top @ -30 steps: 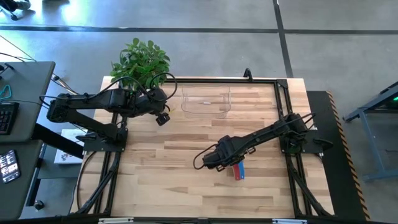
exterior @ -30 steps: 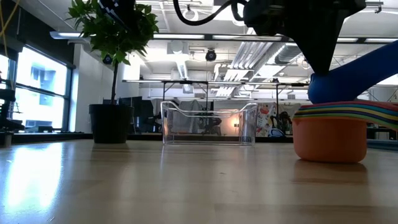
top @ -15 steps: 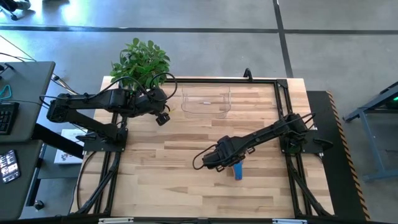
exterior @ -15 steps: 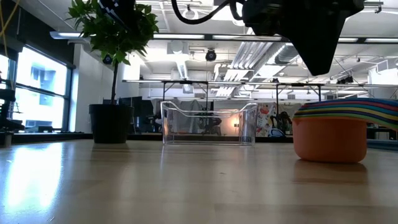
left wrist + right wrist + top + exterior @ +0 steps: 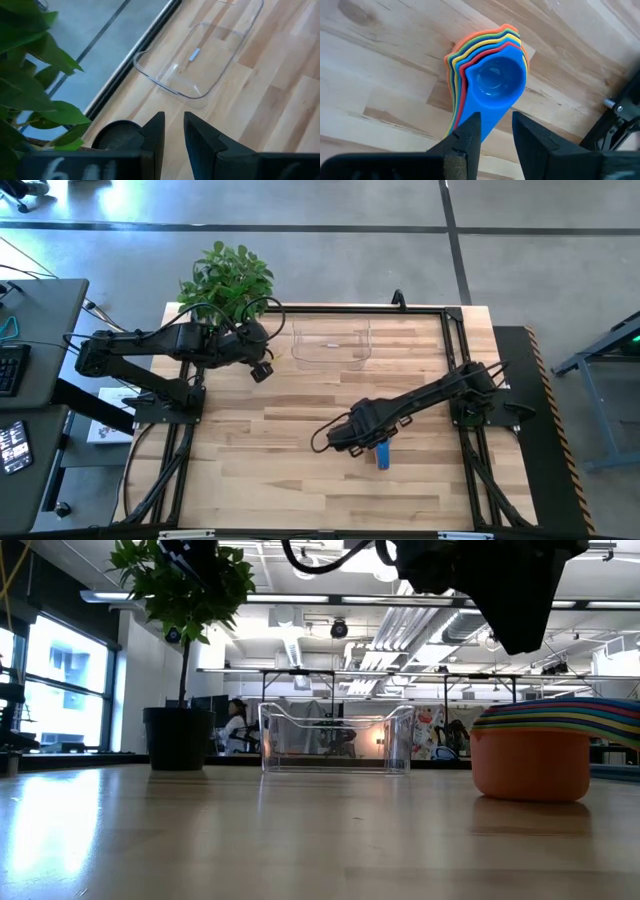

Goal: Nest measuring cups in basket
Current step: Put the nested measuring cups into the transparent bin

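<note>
step: judged, stack built on table; next, grip whole stack by handles, carry to basket [image 5: 331,343], keep level
right gripper [image 5: 495,131]: jaws apart, holding nothing
cups [image 5: 492,80]: nested, blue on top, just below fingers, handle between them
basket: far side of table, well apart from cups
left gripper [image 5: 173,131]: fingers slightly apart, empty, near basket & plant [image 5: 227,277]

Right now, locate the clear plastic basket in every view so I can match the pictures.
High view: the clear see-through rectangular plastic basket sits at the table's far edge, centre, empty.
Low view: mid-picture, standing on the table's far side.
Left wrist view: upper middle, beyond the left gripper's fingers.
Right wrist view: not in it; only the nested stack of coloured measuring cups shows.
Shared landmark: the leafy potted plant beside the basket.
</note>
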